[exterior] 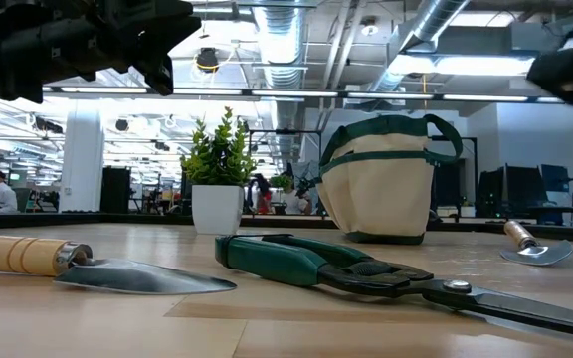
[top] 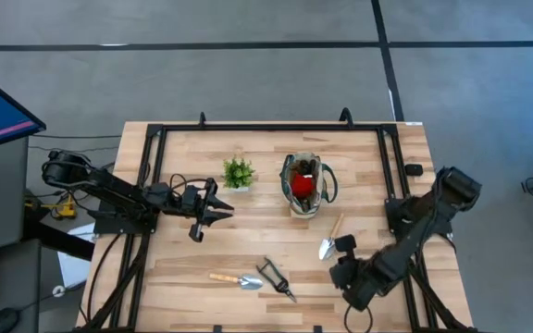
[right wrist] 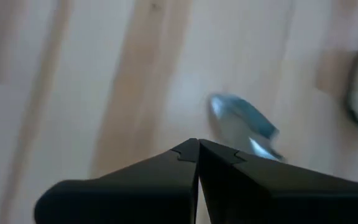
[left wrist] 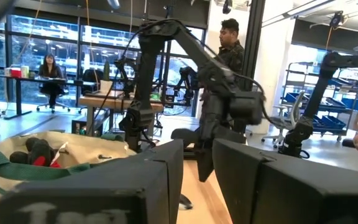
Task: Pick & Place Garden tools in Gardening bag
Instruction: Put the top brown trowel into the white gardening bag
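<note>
Nearest the low camera, green-handled shears [exterior: 386,278] lie flat on the tabletop [top: 248,250], with a wooden-handled trowel [exterior: 88,267] just beside them, its silver blade toward the shears. Seen from above, both rest near the front edge, the trowel [top: 236,279] to the left of the shears [top: 276,279]. A second trowel [top: 330,240] lies farther right, just in front of the gardening bag [top: 307,185], which stands upright near the tabletop's middle with a red-and-black piece [top: 303,184] inside. A small potted plant [top: 239,173] stands just left of the bag. The left pincer [top: 218,205] hovers left of the bag with its fingers spread apart, holding nothing. The right pincer [top: 339,248] sits just beside the second trowel's blade; its fingertips [right wrist: 197,150] are pressed together, empty.
</note>
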Motion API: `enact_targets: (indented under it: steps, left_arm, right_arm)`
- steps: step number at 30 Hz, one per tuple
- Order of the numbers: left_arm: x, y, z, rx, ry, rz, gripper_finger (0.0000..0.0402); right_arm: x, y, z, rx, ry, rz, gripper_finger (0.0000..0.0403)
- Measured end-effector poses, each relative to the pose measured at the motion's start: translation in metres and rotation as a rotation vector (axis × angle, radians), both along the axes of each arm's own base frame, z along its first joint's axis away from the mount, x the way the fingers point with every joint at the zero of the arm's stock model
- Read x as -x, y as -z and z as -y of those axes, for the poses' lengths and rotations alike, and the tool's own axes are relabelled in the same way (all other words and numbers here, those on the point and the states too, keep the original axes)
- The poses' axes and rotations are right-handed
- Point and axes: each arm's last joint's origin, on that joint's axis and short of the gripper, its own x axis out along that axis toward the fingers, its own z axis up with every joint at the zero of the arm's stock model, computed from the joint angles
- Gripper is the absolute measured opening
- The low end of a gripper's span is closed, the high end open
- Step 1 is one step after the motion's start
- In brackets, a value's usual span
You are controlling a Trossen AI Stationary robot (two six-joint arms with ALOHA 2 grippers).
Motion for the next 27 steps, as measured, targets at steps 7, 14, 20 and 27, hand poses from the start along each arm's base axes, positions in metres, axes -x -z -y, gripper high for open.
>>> enact_targets:
  steps: [7,14,20,27]
  left_arm:
    - [0.0,0.0,0.0,0.0,-0.002,0.0,0.0076]
    - [0.0,0.0,0.0,-0.004,-0.003,-0.001,0.0076]
    - [0.0,0.001,0.0,-0.007,0.001,-0.011,0.0076]
    - [0.0,0.002,0.0,-0.011,0.012,-0.016,0.0076]
  right_arm:
    - [-0.003,0.007,-0.017,0.206,-0.013,-0.039,0.0]
    - [-0.008,0.025,-0.015,0.261,0.006,-0.085,0.0003]
    - [-0.015,0.03,-0.012,0.249,0.055,-0.078,0.005]
    - [-0.02,0.03,-0.006,0.245,0.091,-0.079,0.0124]
